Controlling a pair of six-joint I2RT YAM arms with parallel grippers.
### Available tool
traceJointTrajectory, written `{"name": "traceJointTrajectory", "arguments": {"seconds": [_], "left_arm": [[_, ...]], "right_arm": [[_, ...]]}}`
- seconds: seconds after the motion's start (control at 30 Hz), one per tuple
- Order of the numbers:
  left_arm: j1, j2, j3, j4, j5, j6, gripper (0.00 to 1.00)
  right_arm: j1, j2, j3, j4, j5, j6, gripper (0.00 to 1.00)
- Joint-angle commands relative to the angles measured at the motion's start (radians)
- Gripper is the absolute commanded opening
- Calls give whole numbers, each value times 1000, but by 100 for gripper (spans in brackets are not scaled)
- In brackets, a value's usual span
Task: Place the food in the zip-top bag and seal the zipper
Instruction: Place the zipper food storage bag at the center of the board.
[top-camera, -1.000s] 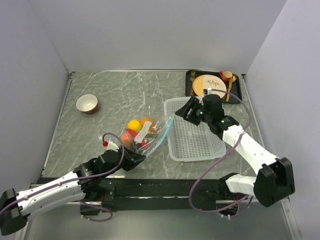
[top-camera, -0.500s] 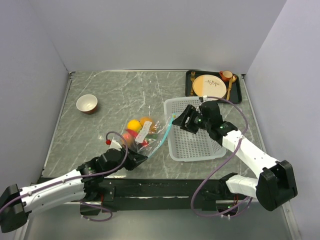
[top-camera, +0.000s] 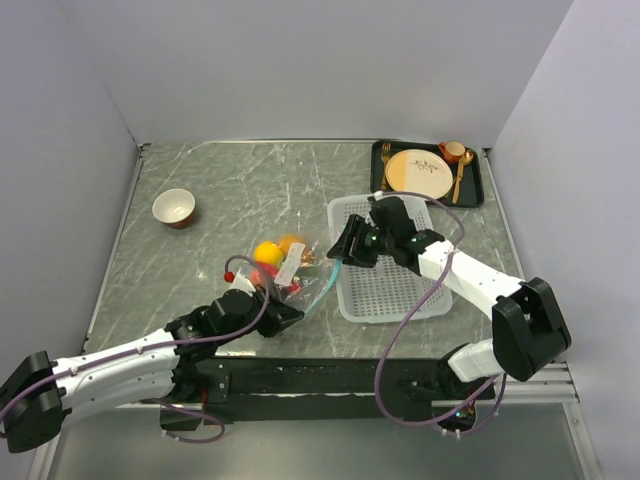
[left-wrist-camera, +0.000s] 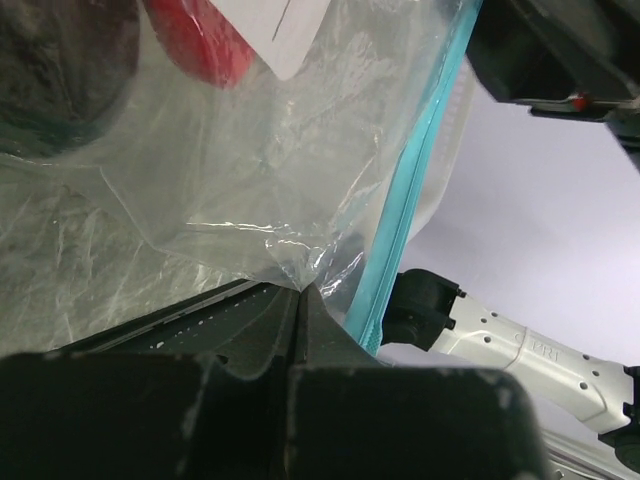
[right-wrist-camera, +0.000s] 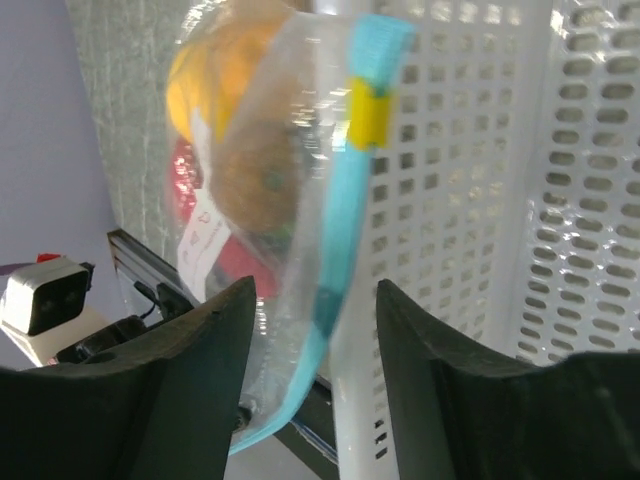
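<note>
1. Top external view: the zip-top bag lies on the grey marble table, just left of the white mesh basket. The food is inside it (a yellow round, an orange one and something red show through the plastic). The zipper runs along the side of the bag nearest the basket, slanting from the basket's left rim down toward the near edge. The left gripper is at the bag's near corner. The right gripper is at the zipper's far end, by the basket's left rim. A bowl stands well apart at the far left. A black tray carrying a tan plate sits behind the basket.

2. Left wrist view: the left gripper has its fingers pressed together, pinching a fold of the clear plastic of the zip-top bag. The zipper rises just to the right of the pinch. A red piece of food and a white label show through the plastic at the top.

3. Right wrist view: the right gripper stands spread, one finger on each side of the zipper, with a gap visible on both sides. A yellow slider sits near the strip's upper end. The zip-top bag lies left of the strip, against the white mesh basket. The food is inside it: a brown round, a yellow one and a red piece.
</note>
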Motion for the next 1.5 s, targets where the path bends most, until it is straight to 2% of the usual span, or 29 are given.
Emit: {"name": "traceJointTrajectory", "arguments": {"seconds": [0.0, 0.1, 0.37, 0.43, 0.47, 0.5, 0.53, 0.6, 0.7, 1.0, 1.03, 1.07, 1.17, 1.27, 1.33, 1.37, 1.4, 1.47], "left_arm": [[-4, -2, 40, 39, 21, 28, 1], [-4, -13, 37, 33, 9, 25, 1], [-4, -19, 31, 33, 1, 17, 1], [-4, -13, 36, 31, 4, 25, 7], [-4, -10, 36, 47, 15, 37, 12], [-4, -10, 37, 54, 21, 57, 23], [-4, -8, 40, 50, 21, 59, 27], [-4, -16, 59, -2, 1, 71, 39], [-4, -62, 74, -109, -48, 74, 52], [-4, -309, 76, -355, -217, 20, 77], [-4, -335, 77, -385, -238, 20, 80], [-4, -346, 79, -398, -244, 22, 89], [-5, -358, 103, -475, -269, 42, 99], [-4, -340, 146, -524, -295, 89, 99], [-4, -302, 187, -538, -313, 134, 99], [-4, -282, 204, -548, -327, 149, 99], [-4, -262, 221, -556, -335, 183, 99], [-5, -193, 279, -580, -352, 213, 99]], "right_arm": [[18, 25, 109, -4, 16, -52, 50], [18, 74, 174, -42, 23, -87, 36], [18, 200, 306, -81, -25, -130, 28], [18, 218, 329, -96, -24, -139, 27], [19, 238, 358, -102, -22, -144, 22], [18, 249, 375, -111, -20, -150, 20], [18, 259, 392, -119, -16, -159, 18], [18, 289, 436, -144, -5, -172, 14], [19, 322, 491, -170, 9, -188, 13], [21, 486, 712, -266, -8, -234, 14], [22, 503, 753, -285, -20, -251, 19], [24, 526, 772, -294, -39, -262, 22], [22, 537, 794, -295, -62, -290, 30], [21, 533, 821, -314, -73, -346, 38], [21, 527, 858, -372, 24, -383, 43], [21, 504, 860, -383, 76, -389, 51], [18, 484, 852, -391, 123, -392, 63], [7, 389, 783, -368, 249, -382, 71]]}}
